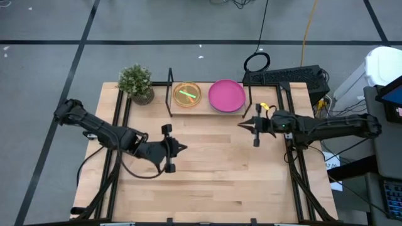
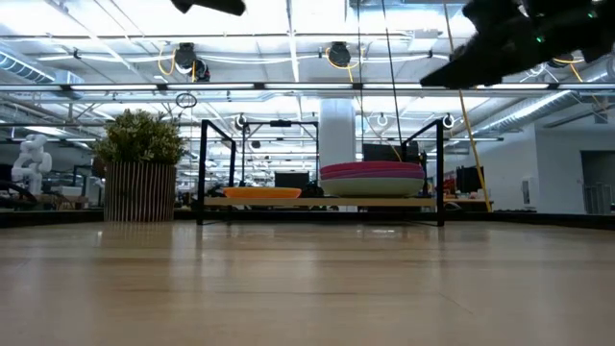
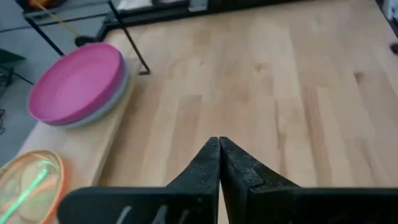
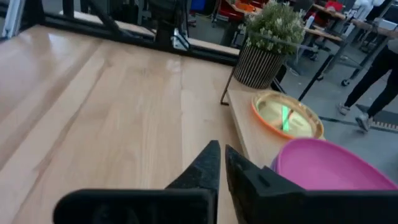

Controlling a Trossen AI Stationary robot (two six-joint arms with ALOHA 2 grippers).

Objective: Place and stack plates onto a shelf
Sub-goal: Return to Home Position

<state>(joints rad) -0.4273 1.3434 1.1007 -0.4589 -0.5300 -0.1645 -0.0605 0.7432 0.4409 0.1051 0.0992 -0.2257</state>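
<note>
Wooden tabletop (image 1: 213,182) runs out to the far edge, where the shelf (image 1: 205,108) sits beside the plant (image 1: 136,81). The magenta-topped stack (image 1: 226,95) is on its right half, the orange-and-green stack (image 1: 186,94) on its left. My right gripper (image 1: 240,125) is the nearer one, just off the shelf's right end, fingers together, holding nothing. My left gripper (image 1: 183,149) hangs mid-table, well apart from the shelf (fingers pressed together, empty too). Stacking looks finished, so pulling back means moving away from the shelf.

Robotics lab: white humanoid robot (image 2: 34,159), exposed ceiling pipes (image 2: 288,87), taped grey floor (image 1: 157,25)
</note>
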